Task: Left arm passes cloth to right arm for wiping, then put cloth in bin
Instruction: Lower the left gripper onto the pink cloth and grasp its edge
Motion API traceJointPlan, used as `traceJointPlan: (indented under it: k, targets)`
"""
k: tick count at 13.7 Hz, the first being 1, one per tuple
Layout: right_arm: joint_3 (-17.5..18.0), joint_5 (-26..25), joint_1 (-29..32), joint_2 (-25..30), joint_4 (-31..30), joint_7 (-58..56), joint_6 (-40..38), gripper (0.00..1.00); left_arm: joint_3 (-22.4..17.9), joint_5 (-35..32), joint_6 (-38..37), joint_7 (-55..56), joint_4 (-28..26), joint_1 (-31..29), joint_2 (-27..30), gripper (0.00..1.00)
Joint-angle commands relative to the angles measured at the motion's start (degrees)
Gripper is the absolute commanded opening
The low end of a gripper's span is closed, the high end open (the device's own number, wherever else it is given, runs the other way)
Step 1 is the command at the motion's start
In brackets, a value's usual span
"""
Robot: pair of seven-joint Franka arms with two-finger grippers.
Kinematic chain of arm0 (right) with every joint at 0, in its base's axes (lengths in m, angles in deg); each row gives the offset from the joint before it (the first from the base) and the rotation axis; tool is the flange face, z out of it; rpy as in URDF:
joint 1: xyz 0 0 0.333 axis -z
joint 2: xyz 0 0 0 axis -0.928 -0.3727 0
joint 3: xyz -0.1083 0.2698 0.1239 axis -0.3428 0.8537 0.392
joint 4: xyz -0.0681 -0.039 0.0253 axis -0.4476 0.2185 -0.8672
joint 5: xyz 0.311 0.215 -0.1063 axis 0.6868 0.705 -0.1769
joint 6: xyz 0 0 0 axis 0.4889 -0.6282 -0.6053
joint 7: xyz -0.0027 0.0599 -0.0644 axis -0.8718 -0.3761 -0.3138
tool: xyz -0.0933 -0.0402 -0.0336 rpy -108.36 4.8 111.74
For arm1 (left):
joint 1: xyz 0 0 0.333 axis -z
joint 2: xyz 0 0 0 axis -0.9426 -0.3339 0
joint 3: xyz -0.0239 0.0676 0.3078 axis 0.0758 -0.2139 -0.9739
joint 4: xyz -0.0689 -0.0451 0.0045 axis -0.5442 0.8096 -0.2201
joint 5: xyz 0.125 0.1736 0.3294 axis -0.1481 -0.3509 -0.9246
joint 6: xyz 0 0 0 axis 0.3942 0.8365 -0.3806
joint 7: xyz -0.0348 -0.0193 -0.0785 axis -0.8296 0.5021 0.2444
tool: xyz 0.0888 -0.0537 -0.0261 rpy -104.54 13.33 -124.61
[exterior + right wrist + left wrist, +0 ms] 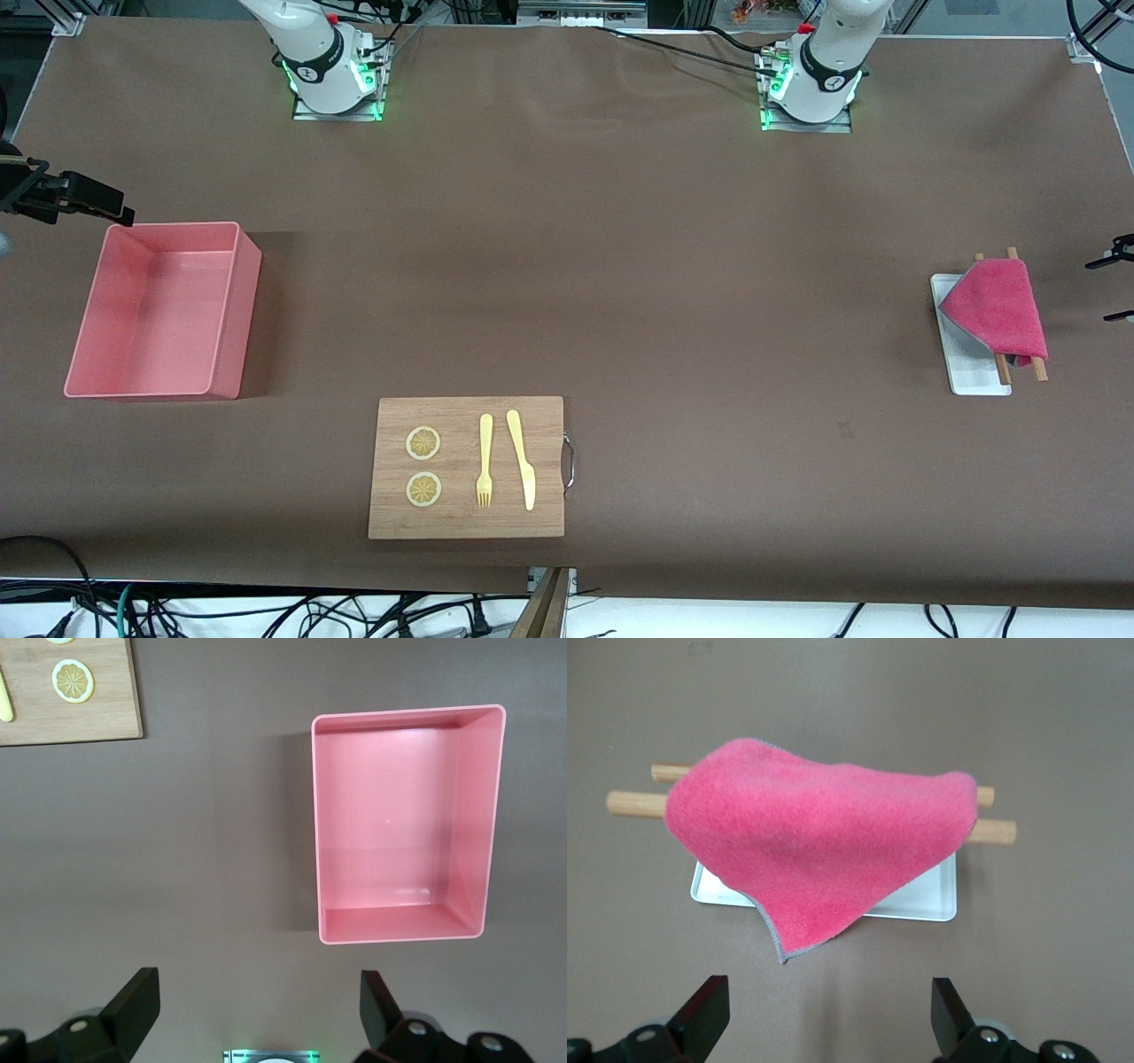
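front: my high view facing both bases, whole bench [620,266] | left wrist: close above cloth [824,837], also front's right edge | right wrist: over bin [399,824], also front's left

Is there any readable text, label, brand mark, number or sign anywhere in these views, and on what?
None can be read.
Dark round marks on the white arm bases: too small to read.
Salmon-pink plastic bin, magenta-red cloth, white tray, wooden board, yellow fork and yellow knife: no lettering shows.
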Motion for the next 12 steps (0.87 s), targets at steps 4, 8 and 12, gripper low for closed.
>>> traceJointPlan:
  k: [4,8,12]
  targets:
    - [0.11,-3.2,1.28,-1.34,1.75,-0.04,0.83,1.0,0.37,13.1,-0.53,-12.61,1.34,-5.42,-6.64,1.0]
    - [0.03,-4.52,1.54,-1.25,1.84,-0.39,-0.14,1.0,0.37,17.33,-5.98,-12.79,0.91,-6.83,-10.68,1.0]
    - [0.03,-4.79,1.89,-1.43,2.1,-0.31,-0.13,1.0,0.55,18.04,-6.96,-12.79,1.17,-6.04,-13.32,1.0]
